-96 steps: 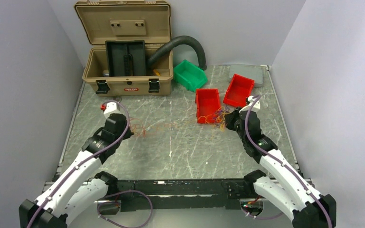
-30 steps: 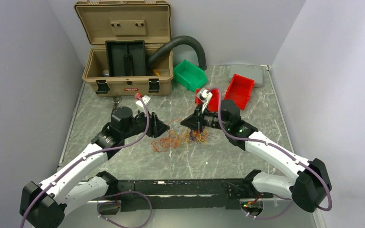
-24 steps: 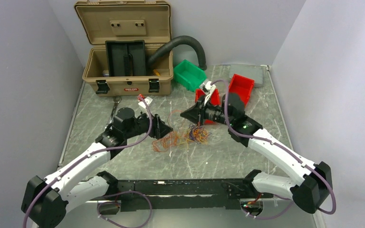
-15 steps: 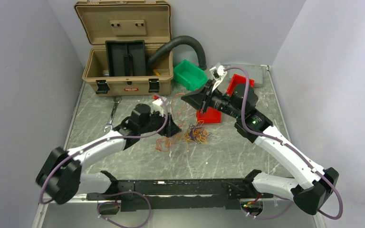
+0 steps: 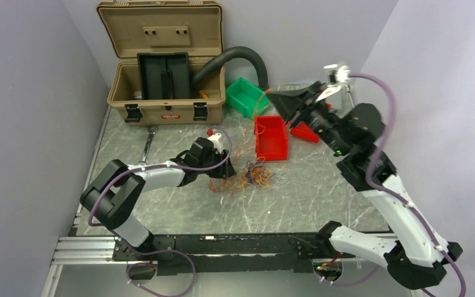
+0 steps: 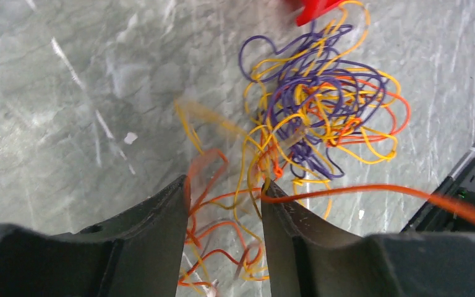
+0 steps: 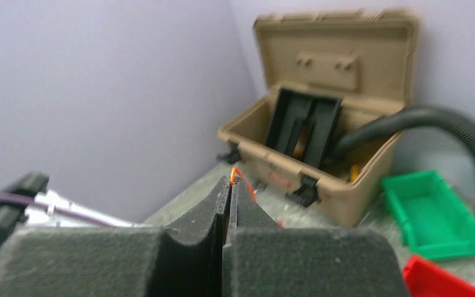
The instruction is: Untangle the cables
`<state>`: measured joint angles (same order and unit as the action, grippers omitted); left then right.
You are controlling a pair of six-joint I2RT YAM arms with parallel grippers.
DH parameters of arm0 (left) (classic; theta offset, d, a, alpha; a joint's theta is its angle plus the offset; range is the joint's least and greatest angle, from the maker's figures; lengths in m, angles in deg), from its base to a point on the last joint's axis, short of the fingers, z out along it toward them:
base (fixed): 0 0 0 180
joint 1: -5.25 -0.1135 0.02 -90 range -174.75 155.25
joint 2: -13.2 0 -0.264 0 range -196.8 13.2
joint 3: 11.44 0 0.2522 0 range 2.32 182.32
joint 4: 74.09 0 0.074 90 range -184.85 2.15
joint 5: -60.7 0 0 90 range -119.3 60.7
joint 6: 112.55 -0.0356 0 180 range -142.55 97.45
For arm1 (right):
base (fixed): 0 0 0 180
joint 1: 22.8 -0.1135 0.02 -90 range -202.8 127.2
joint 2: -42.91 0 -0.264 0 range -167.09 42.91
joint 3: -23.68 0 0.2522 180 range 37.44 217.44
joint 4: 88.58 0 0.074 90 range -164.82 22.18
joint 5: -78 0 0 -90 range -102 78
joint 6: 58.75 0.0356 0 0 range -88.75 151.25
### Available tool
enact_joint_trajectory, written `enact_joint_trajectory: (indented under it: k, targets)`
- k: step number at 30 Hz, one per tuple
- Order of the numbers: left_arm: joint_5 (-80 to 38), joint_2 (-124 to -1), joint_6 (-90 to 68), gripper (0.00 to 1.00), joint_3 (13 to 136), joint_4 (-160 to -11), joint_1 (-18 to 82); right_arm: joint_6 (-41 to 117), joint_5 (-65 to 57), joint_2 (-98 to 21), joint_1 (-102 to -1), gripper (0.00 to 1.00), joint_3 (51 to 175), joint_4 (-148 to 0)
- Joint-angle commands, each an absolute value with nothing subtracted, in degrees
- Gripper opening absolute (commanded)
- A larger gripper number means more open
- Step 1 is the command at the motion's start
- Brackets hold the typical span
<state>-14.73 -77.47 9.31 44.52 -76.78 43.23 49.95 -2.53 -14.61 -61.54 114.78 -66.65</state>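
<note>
The cables (image 5: 253,176) lie in a loose tangle of orange, yellow, red and dark purple wires on the table's middle. In the left wrist view the tangle (image 6: 321,105) sits just beyond my fingers. My left gripper (image 5: 226,167) is low at the tangle's left edge. Its jaws (image 6: 224,185) are open, with several orange and yellow strands lying between them, and one taut orange wire (image 6: 377,189) runs across the right fingertip. My right gripper (image 5: 272,96) is raised high at the back. It (image 7: 231,180) is shut on a thin orange wire (image 7: 235,172).
An open tan toolbox (image 5: 161,68) stands at the back left with a black corrugated hose (image 5: 235,59) beside it. A green bin (image 5: 247,98) and a red bin (image 5: 270,137) stand behind the tangle. Another red bin (image 5: 306,131) is partly hidden by the right arm. A wrench (image 5: 146,145) lies on the left.
My right gripper has risen and swung toward the back, pulling an orange wire up from the tangle. My left gripper has moved right, up to the tangle's edge.
</note>
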Motion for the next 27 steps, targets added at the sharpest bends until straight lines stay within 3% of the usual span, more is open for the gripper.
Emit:
enact_joint_trajectory:
  k: [1, 11, 19, 27]
  targets:
    - [-20.7, -77.4, 12.1, 0.48, 42.5, -77.9, 43.5, 45.4, -16.6, -11.7, -61.6, 0.00, 122.7, -64.1]
    - [-30.0, -67.2, 11.8, 0.34, 37.2, -85.2, 43.6, 39.9, -29.1, -14.0, -61.6, 0.00, 127.0, -59.8]
    - [-33.2, -55.7, 8.5, 0.38, 37.5, -92.1, 43.5, 38.0, -35.4, -16.7, -60.0, 0.00, 122.9, -60.9]
    - [-34.9, -49.0, 6.0, 0.47, 39.8, -97.7, 43.5, 45.3, -23.4, -21.1, -48.6, 0.00, 119.8, -61.9]
